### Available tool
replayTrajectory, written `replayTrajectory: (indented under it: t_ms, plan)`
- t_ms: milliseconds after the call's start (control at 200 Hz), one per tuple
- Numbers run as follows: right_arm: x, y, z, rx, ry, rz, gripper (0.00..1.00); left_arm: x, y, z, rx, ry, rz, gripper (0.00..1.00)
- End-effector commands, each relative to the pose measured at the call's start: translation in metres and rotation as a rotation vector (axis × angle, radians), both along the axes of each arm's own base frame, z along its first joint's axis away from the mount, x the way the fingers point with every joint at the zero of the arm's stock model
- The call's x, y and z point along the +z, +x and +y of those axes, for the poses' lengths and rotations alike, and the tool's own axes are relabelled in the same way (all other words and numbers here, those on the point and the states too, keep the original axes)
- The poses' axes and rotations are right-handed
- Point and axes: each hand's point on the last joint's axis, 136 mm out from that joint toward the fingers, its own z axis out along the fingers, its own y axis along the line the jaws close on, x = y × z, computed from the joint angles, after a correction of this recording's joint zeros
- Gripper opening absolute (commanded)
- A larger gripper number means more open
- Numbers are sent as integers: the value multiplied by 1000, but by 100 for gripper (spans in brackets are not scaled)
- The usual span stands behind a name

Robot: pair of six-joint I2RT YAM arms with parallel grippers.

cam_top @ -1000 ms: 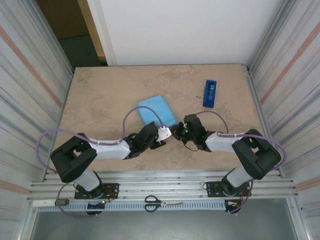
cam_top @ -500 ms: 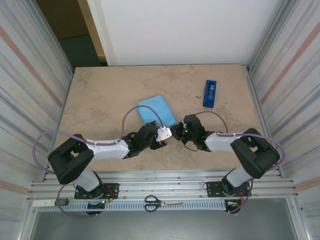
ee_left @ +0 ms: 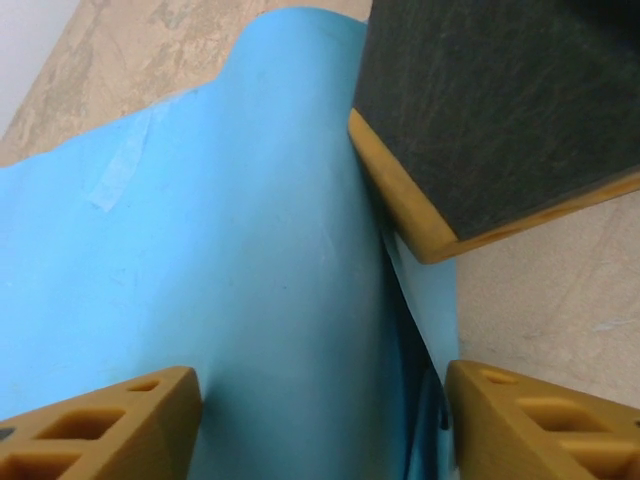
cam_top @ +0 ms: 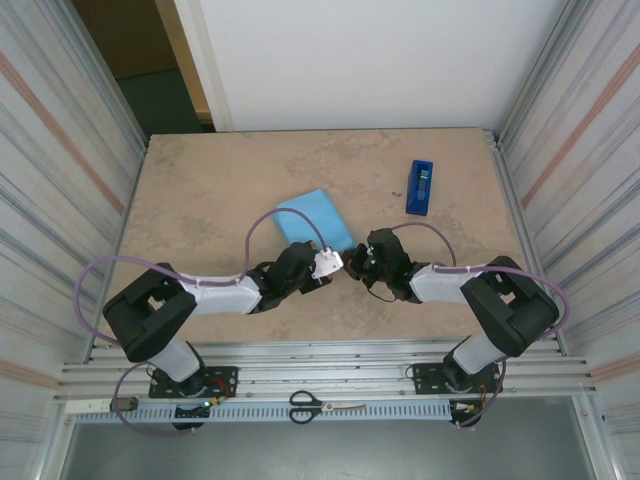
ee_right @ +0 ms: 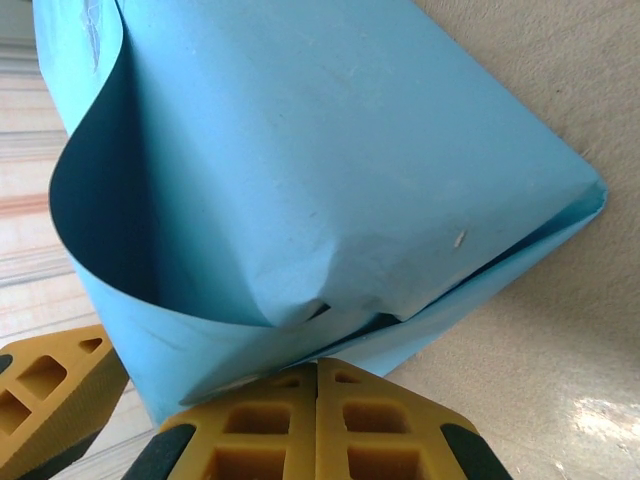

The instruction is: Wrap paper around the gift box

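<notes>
The paper (cam_top: 313, 220), light sky blue outside and darker inside, lies folded over the gift box, which is hidden under it. Its near corner is loose, with a flap curling up (ee_right: 200, 190). My left gripper (cam_top: 328, 264) is at that near corner, open, its two orange fingertips (ee_left: 110, 420) standing either side of a paper fold (ee_left: 300, 300). My right gripper (cam_top: 358, 262) faces it from the right, shut, with its tips (ee_right: 317, 385) pinching the paper's lower edge between them. The right gripper's finger (ee_left: 490, 120) rests on the paper in the left wrist view.
A royal-blue tape dispenser (cam_top: 421, 187) stands at the back right of the beige table (cam_top: 200, 190). Scissors (cam_top: 320, 404) lie on the metal rail in front of the arm bases. Striped cloth curtains (cam_top: 60, 180) close in both sides.
The left gripper's jaws have narrowed around the paper fold and the left wrist has edged slightly toward the parcel. The right gripper has stayed put and shut.
</notes>
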Motion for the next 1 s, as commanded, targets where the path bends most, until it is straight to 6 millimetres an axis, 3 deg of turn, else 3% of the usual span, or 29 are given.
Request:
replayTrajectory:
  t_ms: [0,130,441,722,992]
  plan:
    - [5,2,-6,-29,3,-11,0,-18,-1,8,23,45,34,57]
    - [3,-4,-13,-32,-23,-6,0,-19,2,13,53,55,25,47]
    - [-11,-20,-20,-6,-84,29,0,-23,-1,12,52,64,33,46]
    - [-6,0,5,7,-2,4,0,-23,-2,12,48,71,37,46]
    - [-5,6,3,-26,-8,-4,0,-12,-3,10,29,63,24,49]
